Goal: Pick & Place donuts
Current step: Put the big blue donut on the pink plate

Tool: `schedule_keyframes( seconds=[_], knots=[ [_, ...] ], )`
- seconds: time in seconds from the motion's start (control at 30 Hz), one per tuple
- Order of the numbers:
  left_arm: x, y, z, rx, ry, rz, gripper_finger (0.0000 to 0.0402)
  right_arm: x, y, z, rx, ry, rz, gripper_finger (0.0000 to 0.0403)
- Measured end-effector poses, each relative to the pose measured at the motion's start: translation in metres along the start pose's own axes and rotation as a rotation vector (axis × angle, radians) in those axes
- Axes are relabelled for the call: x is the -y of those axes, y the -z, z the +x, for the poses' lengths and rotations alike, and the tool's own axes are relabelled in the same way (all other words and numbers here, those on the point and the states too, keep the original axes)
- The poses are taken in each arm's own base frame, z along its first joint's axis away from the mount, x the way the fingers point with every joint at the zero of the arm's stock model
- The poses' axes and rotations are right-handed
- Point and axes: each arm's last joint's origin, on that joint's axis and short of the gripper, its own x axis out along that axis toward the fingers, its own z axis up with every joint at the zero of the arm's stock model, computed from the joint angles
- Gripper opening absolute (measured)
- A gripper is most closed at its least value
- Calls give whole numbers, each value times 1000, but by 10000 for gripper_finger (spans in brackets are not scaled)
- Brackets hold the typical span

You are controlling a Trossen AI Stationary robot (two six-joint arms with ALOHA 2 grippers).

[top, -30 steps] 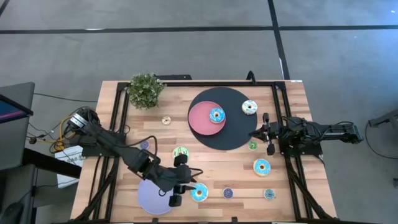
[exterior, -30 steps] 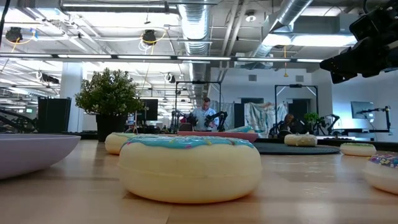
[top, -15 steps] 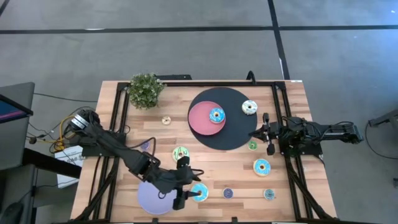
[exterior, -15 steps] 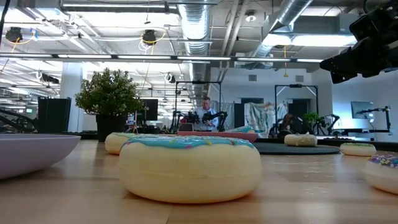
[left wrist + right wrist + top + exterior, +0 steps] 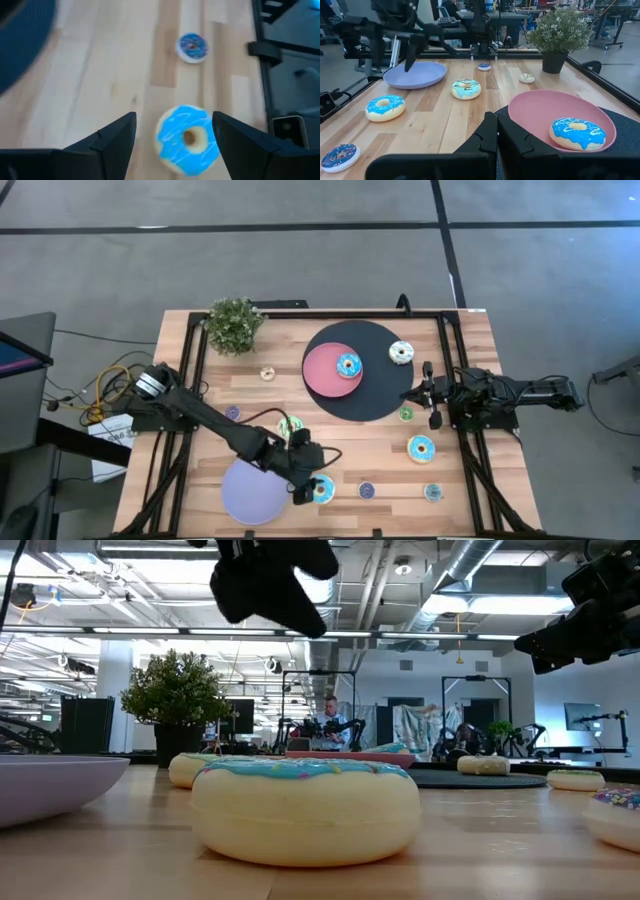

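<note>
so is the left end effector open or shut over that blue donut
Open. In the left wrist view the left end effector has its two fingers spread apart, with the blue donut lying on the table between them, untouched.

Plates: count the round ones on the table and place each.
2. The flat pink round plate lies on the black round mat, carrying a blue-iced donut. The flat lavender round plate lies on the wood beside the left end effector. None appears hidden.
</note>
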Motion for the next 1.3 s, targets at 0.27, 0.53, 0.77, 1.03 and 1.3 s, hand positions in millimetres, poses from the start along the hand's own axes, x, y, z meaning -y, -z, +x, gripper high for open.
schedule_keyframes(
  seconds=[0.27, 0.53, 0.77, 1.03, 1.3],
  knots=[
    [2, 18, 32, -72, 10, 36, 254, 0, 0, 0, -1, 0, 0, 0],
    [7, 34, 47, -115, -5, 168, 254, 0, 0, 0, -3, 0, 0, 0],
    [11, 51, 63, -157, -18, 199, 254, 0, 0, 0, 1, 0, 0, 0],
    [11, 50, 65, -129, -36, 196, 254, 0, 0, 0, -3, 0, 0, 0],
    [9, 48, 65, -111, -58, 192, 254, 0, 0, 0, -3, 0, 0, 0]
  ],
)
